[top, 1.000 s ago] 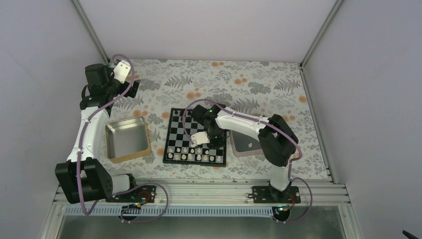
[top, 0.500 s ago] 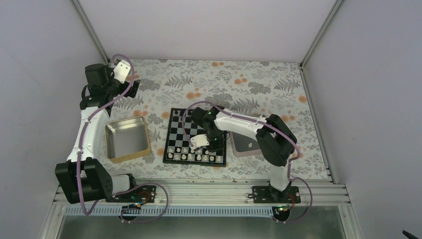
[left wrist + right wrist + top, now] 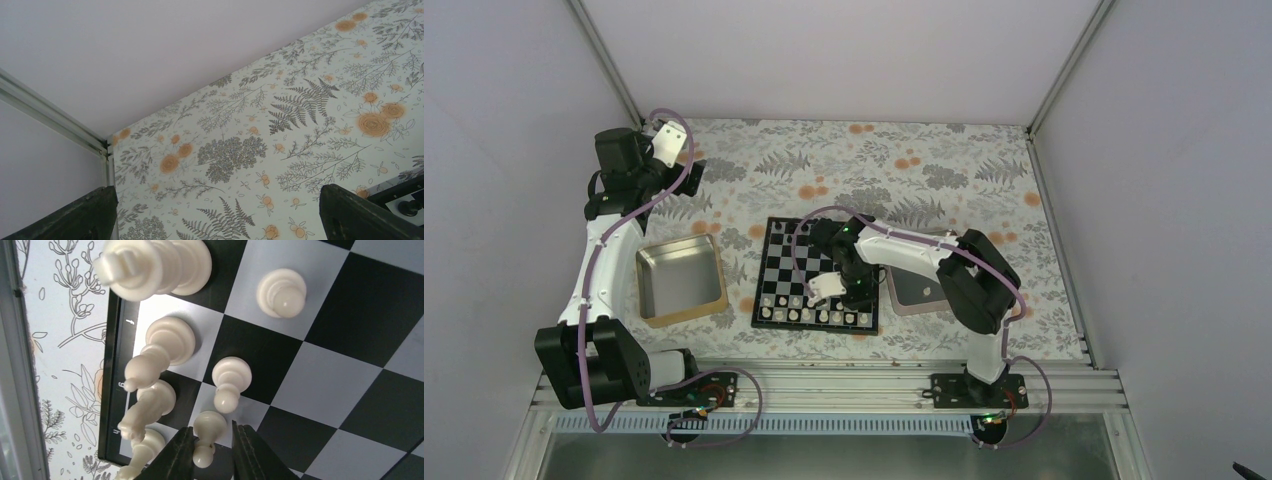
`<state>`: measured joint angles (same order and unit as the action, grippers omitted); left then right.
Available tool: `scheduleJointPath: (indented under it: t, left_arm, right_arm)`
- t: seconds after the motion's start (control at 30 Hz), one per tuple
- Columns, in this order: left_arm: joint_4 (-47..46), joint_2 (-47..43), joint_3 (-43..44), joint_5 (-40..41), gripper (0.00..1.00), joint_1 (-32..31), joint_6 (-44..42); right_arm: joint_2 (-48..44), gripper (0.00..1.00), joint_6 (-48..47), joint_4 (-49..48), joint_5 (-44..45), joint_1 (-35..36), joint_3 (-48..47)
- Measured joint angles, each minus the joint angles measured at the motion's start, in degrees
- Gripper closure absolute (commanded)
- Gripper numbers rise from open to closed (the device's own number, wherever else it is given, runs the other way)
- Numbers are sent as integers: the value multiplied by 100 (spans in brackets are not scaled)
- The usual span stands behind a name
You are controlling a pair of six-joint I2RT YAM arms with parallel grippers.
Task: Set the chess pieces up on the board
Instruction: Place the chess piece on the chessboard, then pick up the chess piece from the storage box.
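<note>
- Step in hand: right gripper (image 3: 211, 434) setting a white pawn (image 3: 209, 426) on the board (image 3: 789, 255), just beside the other chess pieces (image 3: 167, 342).
- Fingers (image 3: 175, 460) closely flank the pawn; gripping or released, cannot tell.
- Left gripper (image 3: 220, 205): well apart from the board, spread wide, empty.
- Next, likely: release fully and lift straight, sparing neighbours.

Right wrist view: a pawn (image 3: 210, 427) sits between the right gripper (image 3: 212, 432) fingers, contact unclear, fingers cut by the bottom edge. Overhead: chess pieces (image 3: 799, 315) too small to name; right arm (image 3: 914, 255) hides most of a tray (image 3: 912, 292). Left gripper (image 3: 215, 215): only cropped fingertips (image 3: 75, 215) show.
</note>
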<state>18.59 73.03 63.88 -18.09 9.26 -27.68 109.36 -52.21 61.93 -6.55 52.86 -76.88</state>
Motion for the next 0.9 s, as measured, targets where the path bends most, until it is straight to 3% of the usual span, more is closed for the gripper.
scheduleJointPath:
  t: [0.2,0.5,0.7,0.9]
  left_arm:
    - [0,0,0,0,0,0,0]
    - [0,0,0,-2,0,2,0]
    - [0,0,0,-24,0,0,-2]
    - [0,0,0,-24,0,2,-2]
  right_arm:
    - [-142,74,9,-31,66,-72,0]
    - [-1207,67,24,352,140,-680,4]
    - [-2087,62,-2,586,306,-1676,374]
    - [-2144,60,-101,492,586,-2638,1038]
